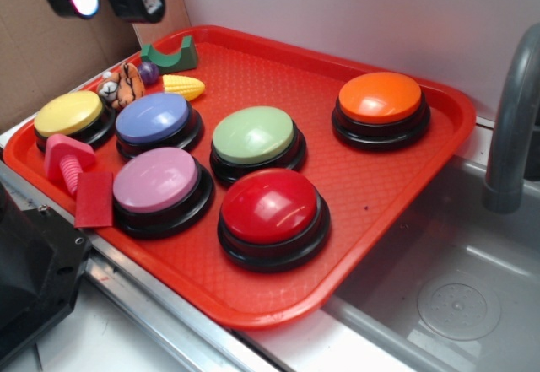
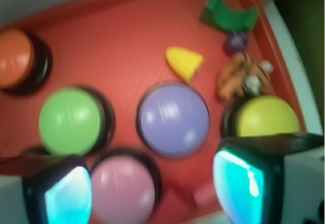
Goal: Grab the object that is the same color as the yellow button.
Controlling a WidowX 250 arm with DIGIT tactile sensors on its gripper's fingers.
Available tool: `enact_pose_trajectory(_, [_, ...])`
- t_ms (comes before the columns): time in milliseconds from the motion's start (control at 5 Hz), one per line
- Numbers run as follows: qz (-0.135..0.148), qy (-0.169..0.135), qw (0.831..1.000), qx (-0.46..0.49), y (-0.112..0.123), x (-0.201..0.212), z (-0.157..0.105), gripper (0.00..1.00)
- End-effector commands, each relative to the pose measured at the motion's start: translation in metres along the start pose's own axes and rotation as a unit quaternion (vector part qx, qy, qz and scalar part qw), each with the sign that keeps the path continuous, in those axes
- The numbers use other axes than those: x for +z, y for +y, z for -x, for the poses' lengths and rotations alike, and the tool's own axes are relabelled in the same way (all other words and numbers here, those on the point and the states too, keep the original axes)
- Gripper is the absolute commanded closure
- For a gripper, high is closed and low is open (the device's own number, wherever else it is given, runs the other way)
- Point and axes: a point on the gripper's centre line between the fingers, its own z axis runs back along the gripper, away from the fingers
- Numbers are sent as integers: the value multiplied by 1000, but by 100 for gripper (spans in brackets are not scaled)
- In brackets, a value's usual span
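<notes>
Six buttons, one corn cob [image 1: 183, 87]

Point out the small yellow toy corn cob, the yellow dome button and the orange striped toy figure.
Small yellow ribbed plastic corn cob [image 1: 183, 87], exterior view, middle of its body.
Yellow dome button on black base [image 1: 69, 113], exterior view, top of dome.
Orange striped toy figure [image 2: 237, 75], wrist view, its torso.

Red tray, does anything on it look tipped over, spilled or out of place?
Nothing spilled or broken. All six buttons sit upright on the tray. Only the pink screw lies on its side, beside the red block.
</notes>
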Motion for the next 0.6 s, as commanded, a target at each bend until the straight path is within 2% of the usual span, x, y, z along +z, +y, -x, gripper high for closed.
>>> enact_pose_trajectory(0, [-14, 0, 999, 28, 13, -44, -32, 0])
enact_pose_trajectory(200, [-36, 1, 999, 30, 18, -60, -40, 0])
enact_pose_trajectory(400, [-44, 5, 998, 35, 26, -69, -44, 0])
